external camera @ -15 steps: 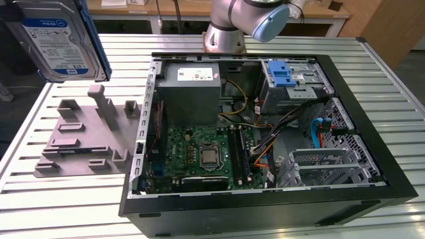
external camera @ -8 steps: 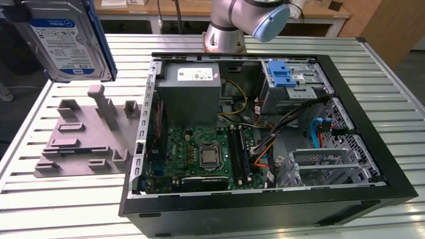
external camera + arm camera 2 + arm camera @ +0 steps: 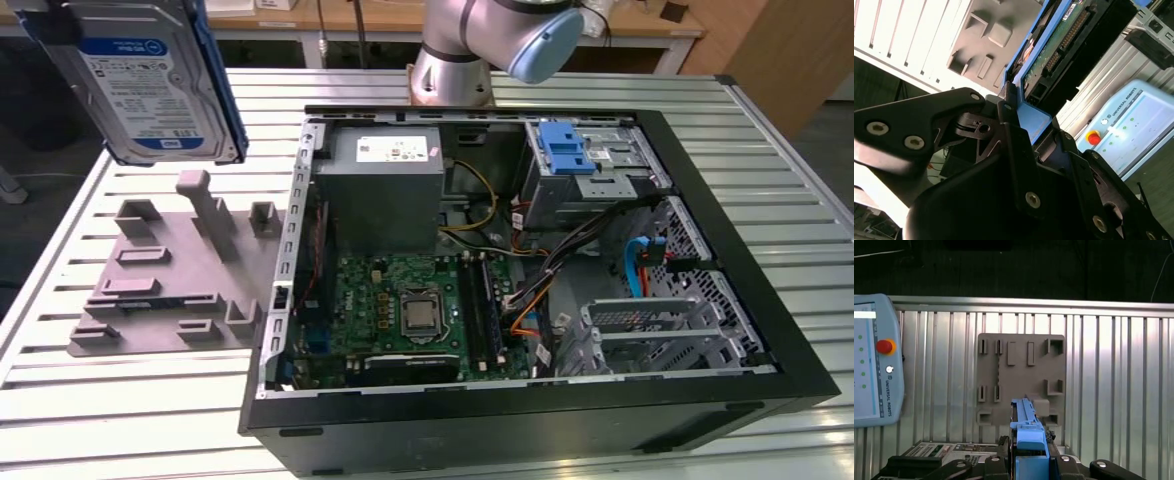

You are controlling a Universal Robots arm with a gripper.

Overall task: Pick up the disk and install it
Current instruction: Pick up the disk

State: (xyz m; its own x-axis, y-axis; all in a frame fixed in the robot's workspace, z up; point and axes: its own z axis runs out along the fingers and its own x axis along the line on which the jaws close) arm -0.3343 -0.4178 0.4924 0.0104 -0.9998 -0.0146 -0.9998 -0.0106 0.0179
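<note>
A: Exterior view first. Where is the disk (image 3: 158, 85)?

B: High at the exterior view's left, label toward the camera, hanging well above the grey fixture (image 3: 167, 275) on the bench (image 3: 761, 150) and touching nothing below. I'd judge it is held upright so it clears the fixture's posts. The open computer case (image 3: 534, 260) lies just beside the fixture, with its drive bay (image 3: 601, 185) under a blue latch (image 3: 567, 150).

A: And the hand?

B: The second wrist view settles that. The hand (image 3: 1034, 122) is pinching the disk by its blue bracket (image 3: 1026, 50), with black fingers (image 3: 1013, 135) pressed against it. That view also bares the green circuit board (image 3: 1046, 55), which the exterior view hides.

A: The first wrist view?

B: It sights along the disk's thin edge to the fixture beneath. A teach pendant (image 3: 874, 360) sits off to one side.
</note>
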